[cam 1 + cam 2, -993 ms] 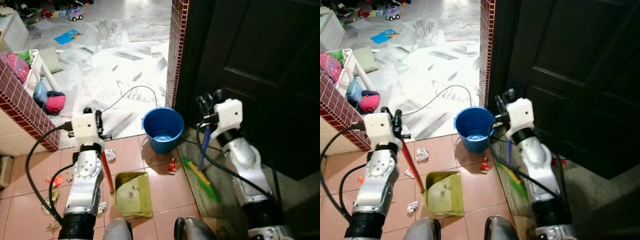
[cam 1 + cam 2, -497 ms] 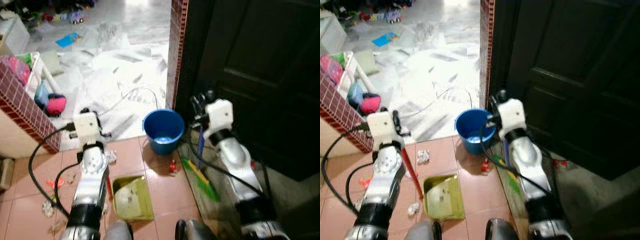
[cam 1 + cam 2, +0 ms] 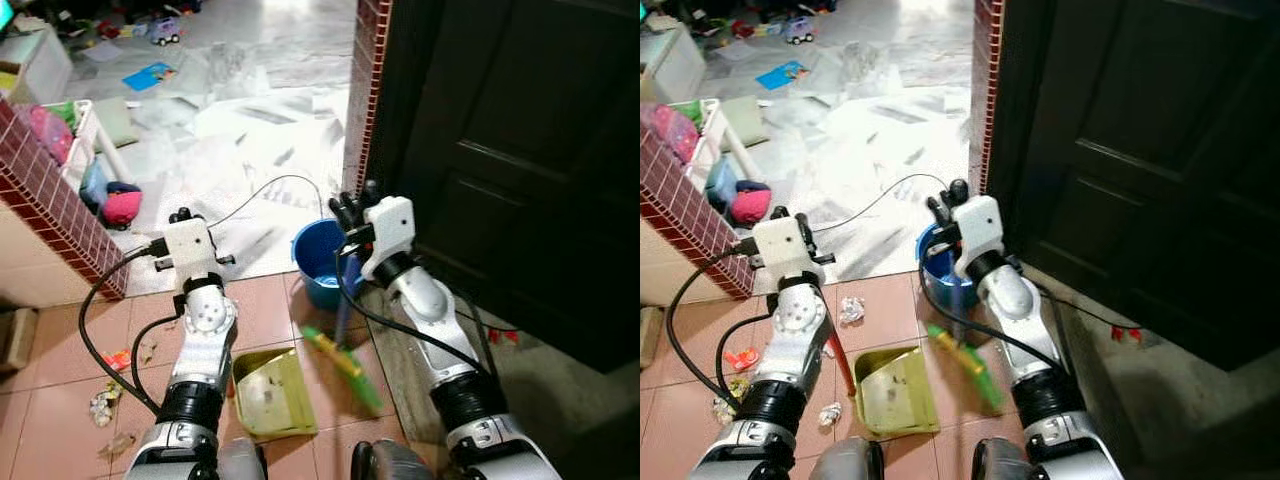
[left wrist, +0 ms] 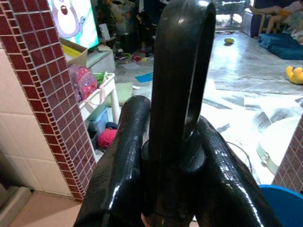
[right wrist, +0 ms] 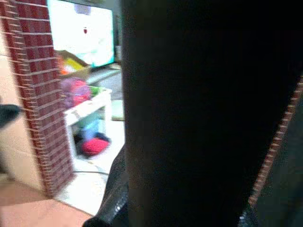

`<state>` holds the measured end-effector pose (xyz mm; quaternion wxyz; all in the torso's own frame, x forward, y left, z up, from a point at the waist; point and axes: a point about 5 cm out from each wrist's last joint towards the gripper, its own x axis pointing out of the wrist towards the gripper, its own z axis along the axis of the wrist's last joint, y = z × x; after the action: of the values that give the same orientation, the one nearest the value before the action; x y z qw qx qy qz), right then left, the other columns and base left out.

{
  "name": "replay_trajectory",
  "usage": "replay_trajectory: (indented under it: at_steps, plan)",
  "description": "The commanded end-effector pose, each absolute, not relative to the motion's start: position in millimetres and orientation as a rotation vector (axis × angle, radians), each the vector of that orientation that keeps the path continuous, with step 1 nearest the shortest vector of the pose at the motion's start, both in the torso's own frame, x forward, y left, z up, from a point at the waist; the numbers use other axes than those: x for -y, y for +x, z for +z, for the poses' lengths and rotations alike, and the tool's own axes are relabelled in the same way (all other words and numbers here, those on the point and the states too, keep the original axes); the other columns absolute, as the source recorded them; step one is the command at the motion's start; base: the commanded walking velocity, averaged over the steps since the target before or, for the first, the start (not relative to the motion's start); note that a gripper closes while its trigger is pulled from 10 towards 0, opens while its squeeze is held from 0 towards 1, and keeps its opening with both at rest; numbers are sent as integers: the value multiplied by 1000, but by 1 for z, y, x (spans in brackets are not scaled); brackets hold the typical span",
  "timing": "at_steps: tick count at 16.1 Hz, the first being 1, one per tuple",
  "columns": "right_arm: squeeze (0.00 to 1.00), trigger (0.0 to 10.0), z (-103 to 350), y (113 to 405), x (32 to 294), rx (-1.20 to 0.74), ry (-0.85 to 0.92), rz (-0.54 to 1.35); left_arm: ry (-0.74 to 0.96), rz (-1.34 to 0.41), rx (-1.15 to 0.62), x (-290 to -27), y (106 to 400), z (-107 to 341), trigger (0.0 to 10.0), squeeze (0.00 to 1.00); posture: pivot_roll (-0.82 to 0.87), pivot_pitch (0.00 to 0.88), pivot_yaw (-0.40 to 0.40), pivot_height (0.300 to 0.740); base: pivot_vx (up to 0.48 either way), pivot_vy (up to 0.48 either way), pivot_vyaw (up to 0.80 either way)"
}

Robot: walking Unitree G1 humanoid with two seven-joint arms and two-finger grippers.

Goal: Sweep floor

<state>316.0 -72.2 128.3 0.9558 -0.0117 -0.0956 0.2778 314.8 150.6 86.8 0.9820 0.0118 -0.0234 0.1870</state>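
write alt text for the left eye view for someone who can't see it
Robot's right gripper holds a green broom beside the yellow-green dustpan held by its left gripper, on pink tiles with a blue bucket behind.

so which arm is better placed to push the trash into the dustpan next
Right, probably. The right gripper holds the broom, whose green bristles sit just beside the dustpan. The left gripper only steadies the dustpan's red handle.

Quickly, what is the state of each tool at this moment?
Left tool: closed on the dustpan's black looped handle.
Right tool: closed on the blue broom handle.
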Motion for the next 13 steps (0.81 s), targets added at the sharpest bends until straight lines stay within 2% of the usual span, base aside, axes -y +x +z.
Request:
replay_trajectory:
  at_steps: [1,5,8,10,13]
  plan:
    - [0,10000,139,317,69,208,6,623,22,364,52,-147,316,87,10000,0,-47,0,23,740,0,0,0]
    - [0,10000,155,303,64,167,65,886,25,365,43,-146,317,83,10000,0,-58,0,27,740,0,0,0]
    - [0,10000,175,290,77,141,134,1054,15,345,35,-145,318,81,10000,0,-67,0,33,740,0,0,0]
    - [0,10000,184,289,89,143,137,1070,17,330,33,-144,318,81,10000,0,-67,0,38,740,0,0,0]
    - [0,10000,200,300,108,196,112,983,23,305,31,-145,317,79,10000,0,-70,0,44,740,0,0,0]
